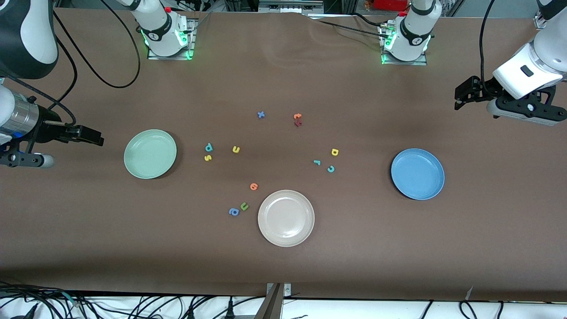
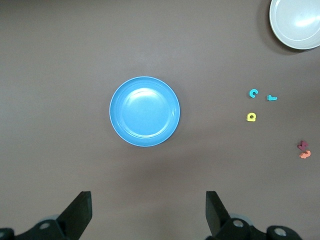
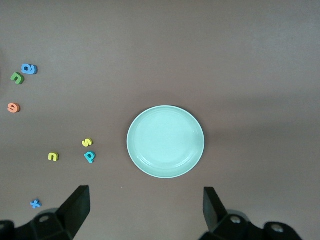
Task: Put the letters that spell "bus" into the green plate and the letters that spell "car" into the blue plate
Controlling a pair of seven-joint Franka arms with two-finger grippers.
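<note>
Beige plate (image 1: 286, 218) sits closest to the front camera, empty, and it's not part of the job at all. Just beside it toward the right arm's end are a blue a (image 1: 233, 212) and a green u (image 1: 244, 206), with an orange letter (image 1: 254, 186) a bit farther back. All decoys, so easy to grab the wrong u or a here.

Progress so far: basically zero. The green plate (image 1: 150, 153) and the blue plate (image 1: 417, 173) are both empty, and all six letters are on the table.

The "bus" set is clustered between the green plate and the table's middle: teal b (image 1: 208, 147) touching or nearly touching the yellow s (image 1: 207, 157), with the yellow u (image 1: 236, 149) near them. The "car" set lies toward the blue plate: teal c (image 1: 331, 168), teal r (image 1: 317, 162), and yellow a (image 1: 335, 152), all close together.

Farther back there's a blue x (image 1: 261, 114) and an orange and dark red pair (image 1: 297, 119) stacked against each other, also not needed.

Left gripper (image 1: 460, 95) hangs up over the table's edge by the blue plate, jaws wide and empty. Right gripper (image 1: 91, 136) hovers just beside the green plate at its end, likewise spread with nothing in it.

Nothing blocks either plate.
</note>
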